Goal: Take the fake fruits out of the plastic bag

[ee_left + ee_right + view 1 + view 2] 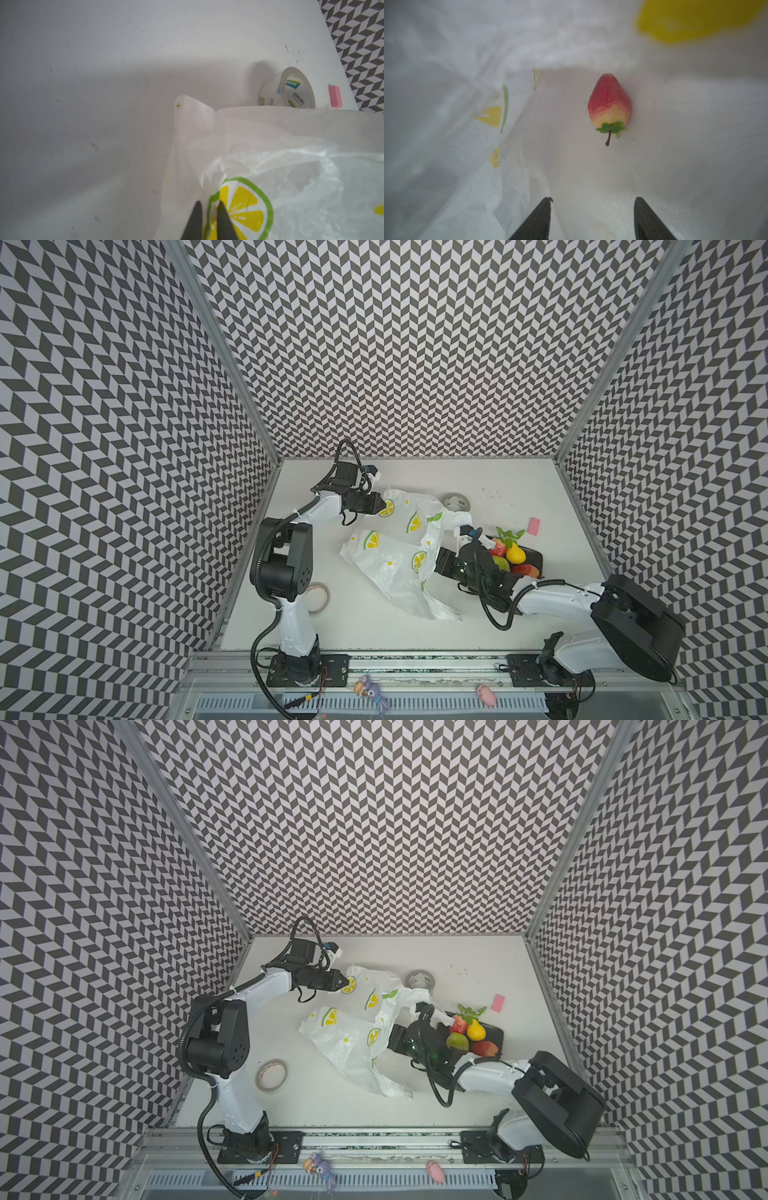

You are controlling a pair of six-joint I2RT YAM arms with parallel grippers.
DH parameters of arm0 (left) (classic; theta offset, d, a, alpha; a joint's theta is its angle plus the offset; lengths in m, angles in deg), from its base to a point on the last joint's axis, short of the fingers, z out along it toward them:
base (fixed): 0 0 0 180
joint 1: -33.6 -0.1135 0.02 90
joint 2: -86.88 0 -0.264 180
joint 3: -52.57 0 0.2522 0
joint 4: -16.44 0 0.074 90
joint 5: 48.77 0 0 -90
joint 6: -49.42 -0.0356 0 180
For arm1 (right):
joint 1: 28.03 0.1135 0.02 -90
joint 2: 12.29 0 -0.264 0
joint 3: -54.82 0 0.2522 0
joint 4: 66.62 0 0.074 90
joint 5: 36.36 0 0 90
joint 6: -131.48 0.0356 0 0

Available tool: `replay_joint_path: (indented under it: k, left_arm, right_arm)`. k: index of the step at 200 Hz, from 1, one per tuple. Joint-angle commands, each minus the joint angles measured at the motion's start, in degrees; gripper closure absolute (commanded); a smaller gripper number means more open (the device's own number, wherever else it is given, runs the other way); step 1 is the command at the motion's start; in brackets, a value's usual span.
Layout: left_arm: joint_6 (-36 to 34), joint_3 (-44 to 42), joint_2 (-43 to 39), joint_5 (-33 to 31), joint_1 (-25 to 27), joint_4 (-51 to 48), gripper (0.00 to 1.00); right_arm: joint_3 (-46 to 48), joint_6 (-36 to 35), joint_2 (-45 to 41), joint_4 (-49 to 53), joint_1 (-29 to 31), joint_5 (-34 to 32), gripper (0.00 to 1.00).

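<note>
Left fingers (195, 222) are pinched together on a fold of the plastic bag (270, 145). Its film looks thin, light and slippery, so a bunched fold should hold best. Right fingers (538, 220) stand partly apart inside the bag, holding nothing, with film close beside one. Straight ahead of them, not touching, a red-and-yellow fake fruit (609, 101) lies on the bag's lower layer. It is probably light, stiff and glossy, best taken across its broad middle, not the thin stem

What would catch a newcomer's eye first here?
The lemon-print bag sprawled in the middle, its far corner pinched by the left tool. Right of it, bright fruits piled on a black tray. Inside the bag, a red-yellow fruit lies ahead of the open right tool.
</note>
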Motion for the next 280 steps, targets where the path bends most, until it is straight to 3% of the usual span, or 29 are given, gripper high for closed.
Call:
replay_joint_path:
  k: [1,65,99,155,226,280]
  left_arm:
    - [0.5,-1.0,-4.9,3.3,0.5,1.4,1.0]
    - [-0.6,-2.0,-18.1,-1.3,5.6,-4.9,1.0]
    - [-0.1,-7.2,-23.2,-3.4,7.4,-4.5,1.0]
    - [-2.2,-9.3,-17.5,-8.3,5.8,-3.3,1.0]
    - [-7.2,-8.4,-11.6,-14.6,4.3,-1.6,1.0]
    - [-8.3,-4.5,-13.8,-12.9,7.2,-3.7,1.0]
  right_arm:
    - [0.1,0.2,-1.9,1.3,-0.8,-2.3,0.37]
    - [-0.5,-0.4,-2.6,3.7,-2.0,-1.7,0.36]
    - [0.4,-0.6,-3.3,4.0,-2.1,-1.0,0.36]
    - [-1.6,-3.7,-3.0,7.8,-2.4,-3.9,0.36]
    - [-10.9,-24.2,-0.3,18.8,-4.4,-6.7,0.35]
    - [-10.8,-26.0,1.5,15.9,-5.5,-0.6,0.35]
